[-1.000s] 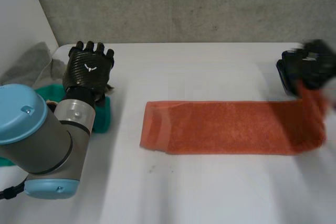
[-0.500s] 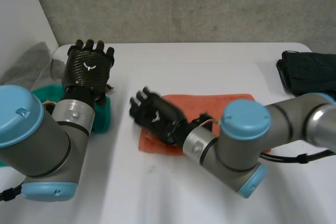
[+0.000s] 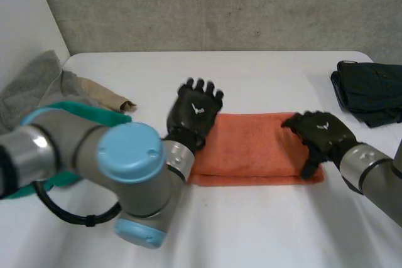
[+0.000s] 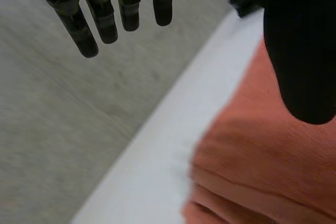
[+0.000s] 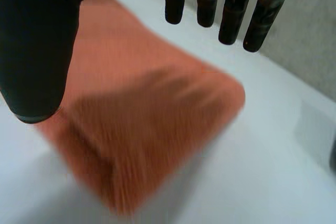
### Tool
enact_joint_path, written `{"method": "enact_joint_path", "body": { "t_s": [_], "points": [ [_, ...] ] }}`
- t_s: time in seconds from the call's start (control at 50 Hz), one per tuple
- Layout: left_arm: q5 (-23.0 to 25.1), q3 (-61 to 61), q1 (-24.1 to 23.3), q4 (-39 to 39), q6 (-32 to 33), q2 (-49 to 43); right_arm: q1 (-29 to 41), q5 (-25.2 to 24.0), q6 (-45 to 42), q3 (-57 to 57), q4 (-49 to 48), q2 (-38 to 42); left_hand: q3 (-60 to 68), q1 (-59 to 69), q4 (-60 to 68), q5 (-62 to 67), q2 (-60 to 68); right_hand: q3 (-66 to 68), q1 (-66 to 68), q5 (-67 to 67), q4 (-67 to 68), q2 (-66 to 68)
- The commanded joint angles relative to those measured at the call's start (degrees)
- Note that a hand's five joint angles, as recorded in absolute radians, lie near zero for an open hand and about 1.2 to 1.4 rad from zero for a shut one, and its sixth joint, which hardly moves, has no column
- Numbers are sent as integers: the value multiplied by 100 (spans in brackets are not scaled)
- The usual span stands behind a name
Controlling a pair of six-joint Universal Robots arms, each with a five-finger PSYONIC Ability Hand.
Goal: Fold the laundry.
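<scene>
On the table (image 3: 264, 70): orange towel (image 3: 251, 149) near the middle, folded double, lying flat.
Left hand (image 3: 196, 112): over the towel's left end, by its far corner; fingers straight and spread, thumb held apart, gripping nothing.
Right hand (image 3: 320, 131): over the towel's right end; fingers straight and relaxed, thumb apart, nothing pinched.
Far right: dark garment (image 3: 370, 92), folded at the table's edge, apart from the towel.
Far left: grey cloth (image 3: 31, 86), tan cloth (image 3: 100, 94), teal basket (image 3: 100, 113) partly behind the left arm.
</scene>
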Motion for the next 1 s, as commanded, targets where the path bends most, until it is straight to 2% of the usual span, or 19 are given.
{"method": "enact_joint_path", "body": {
  "t_s": [0.02,0.16,0.24,0.26,0.3,0.38,0.52,0.6,0.62,0.68,0.7,0.74,0.76,0.82,0.84,0.9,0.92,0.96,1.0],
  "points": [
    [-160,560,47,-671,220,-727,-113,84,-663,97,-170,451,-137,-63,-88,-200,-100,1006,1337,948,1075,1024],
    [-661,358,109,-821,458,-648,-105,251,-707,123,-504,487,-137,-62,-88,-200,-100,2705,3035,2647,2773,2722],
    [-898,147,56,-856,449,-490,-105,269,-725,158,-601,496,-153,-79,-104,-217,-116,4352,4682,4294,4420,4370],
    [-942,60,38,-873,423,-351,-105,260,-725,150,-619,496,-153,-79,-104,-217,-116,5554,5885,5497,5623,5572],
    [-951,-55,30,-900,388,-183,-105,260,-734,141,-636,487,-153,-79,-104,-217,-116,6498,6829,6441,6567,6516],
    [-951,-336,-41,-970,265,230,-96,304,-856,71,-689,469,-170,-96,-121,-234,-133,6503,6833,6445,6571,6520],
    [-951,-644,-85,-1058,-271,1214,53,708,-2191,-316,-777,285,-204,-130,-155,-267,-167,6503,6833,6445,6571,6520],
    [-951,-793,82,-1119,-386,1680,904,805,-2991,-728,-952,232,-204,-130,-155,-267,-167,6503,6833,6445,6571,6520],
    [-951,-872,239,-1146,-386,1846,1385,692,-3201,-929,-1101,258,-204,-130,-155,-267,-167,6503,6833,6445,6571,6520],
    [-960,-1004,477,-1181,-412,2067,2003,402,-3353,-1133,-1313,355,-204,-130,-155,-267,-167,6503,6833,6445,6571,6520],
    [-960,-1092,608,-1181,-429,2181,2327,114,-3362,-1186,-1409,503,-204,-130,-155,-267,-167,6503,6833,6445,6571,6520],
    [-960,-1189,715,-1172,-438,2261,2566,-256,-3388,-1239,-1436,758,-204,-130,-155,-267,-167,6503,6833,6445,6571,6520],
    [-951,-1233,759,-1172,-438,2287,2759,-598,-3405,-1291,-1419,1029,-204,-130,-155,-267,-167,6503,6833,6445,6571,6520],
    [-934,-1356,829,-1163,-508,2305,2927,-890,-3406,-1362,-1419,1374,-204,-130,-155,-267,-167,6503,6833,6445,6571,6520],
    [-925,-1374,838,-1163,-535,2305,2971,-909,-3345,-1449,-1410,1531,-209,-134,-160,-272,-171,6342,6673,6284,6410,6360],
    [-899,-1409,856,-1146,-623,2270,2963,-664,-3143,-1520,-1384,1542,-209,-134,-160,-272,-171,2853,3184,2795,2921,2871],
    [-881,-1400,856,-1128,-649,2253,2989,-454,-2820,-1520,-1383,1481,-209,-134,-160,-272,-171,910,1240,852,978,928],
    [-863,-1339,856,-1093,-658,2235,2928,-224,-2318,-1547,-1383,1419,-209,-134,-160,-272,-171,-483,-152,-541,-415,-465],
    [-837,-1217,856,-1023,-658,2148,2744,12,-1356,-1599,-1383,1218,-209,-134,-160,-272,-171,-497,-167,-555,-429,-480]
  ]
}}
